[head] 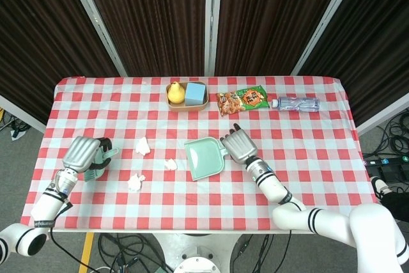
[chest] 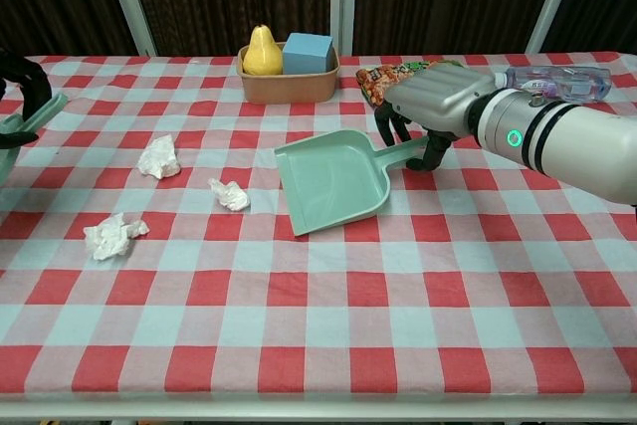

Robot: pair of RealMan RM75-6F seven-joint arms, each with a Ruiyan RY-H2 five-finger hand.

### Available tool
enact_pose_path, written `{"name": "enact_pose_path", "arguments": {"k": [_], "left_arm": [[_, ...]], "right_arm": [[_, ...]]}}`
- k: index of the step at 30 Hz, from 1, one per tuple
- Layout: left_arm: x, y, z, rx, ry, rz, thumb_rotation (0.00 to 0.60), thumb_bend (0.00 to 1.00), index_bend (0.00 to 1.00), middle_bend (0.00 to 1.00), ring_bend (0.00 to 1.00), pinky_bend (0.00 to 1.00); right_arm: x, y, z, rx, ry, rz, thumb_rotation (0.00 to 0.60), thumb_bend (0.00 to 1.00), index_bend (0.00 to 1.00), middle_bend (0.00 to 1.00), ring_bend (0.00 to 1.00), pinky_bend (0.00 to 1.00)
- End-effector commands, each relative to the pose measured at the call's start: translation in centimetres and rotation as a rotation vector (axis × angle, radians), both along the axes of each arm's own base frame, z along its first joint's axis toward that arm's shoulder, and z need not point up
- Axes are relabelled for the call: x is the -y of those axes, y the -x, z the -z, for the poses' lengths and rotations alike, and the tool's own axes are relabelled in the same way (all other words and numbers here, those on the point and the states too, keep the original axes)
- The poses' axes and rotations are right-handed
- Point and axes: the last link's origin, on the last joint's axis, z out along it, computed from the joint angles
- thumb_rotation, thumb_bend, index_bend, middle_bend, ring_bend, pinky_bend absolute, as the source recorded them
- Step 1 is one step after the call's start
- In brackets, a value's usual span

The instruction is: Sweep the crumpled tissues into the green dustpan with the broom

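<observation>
The green dustpan (head: pixel 204 158) (chest: pixel 330 182) lies mid-table with its mouth facing the left side. My right hand (head: pixel 238 146) (chest: pixel 434 103) grips its handle (chest: pixel 402 154), fingers curled over it. Three crumpled tissues (head: pixel 143 146) (head: pixel 170 164) (head: pixel 135 182) lie left of the pan; the chest view shows these tissues (chest: pixel 158 156) (chest: pixel 230 194) (chest: pixel 112 235) too. My left hand (head: pixel 83 153) (chest: pixel 14 75) sits near the left edge and holds the green broom (head: pixel 109 153) (chest: pixel 28 118), most of which is hidden.
A brown basket (head: pixel 187 103) (chest: pixel 289 85) with a pear (chest: pixel 262 51) and a blue block (chest: pixel 307 52) stands at the back. A snack bag (head: pixel 241 100) and a water bottle (head: pixel 295 103) (chest: pixel 553 80) lie behind my right hand.
</observation>
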Motion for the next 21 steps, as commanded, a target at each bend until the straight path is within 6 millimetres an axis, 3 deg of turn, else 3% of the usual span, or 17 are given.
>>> {"name": "enact_pose_path", "arguments": {"k": [1,14,21], "left_arm": [[-0.1,0.2,0.3,-0.001,0.006,0.004,0.6,0.43,0.53,0.55,0.74,0.89],[-5.5,-1.6,2.1,0.042,0.052,0.069,0.6,0.44,0.53,0.55,0.73,0.89],[-7.3,-3.3,3.7,0.081,0.092,0.105,0.6,0.44,0.53,0.55,0.72,0.89]], "right_arm": [[0.1,-0.3,-0.4,0.005,0.002,0.001,0.6,0.35,0.68,0.59,0.34,0.19],[0.6,-1.9,-1.5,-0.023,-0.028,0.079,0.6,0.35,0.69,0.6,0.35,0.2],[0.5,-2.6,-1.6,-0.044,-0.029,0.109,0.6,0.35,0.69,0.6,0.35,0.2]]}}
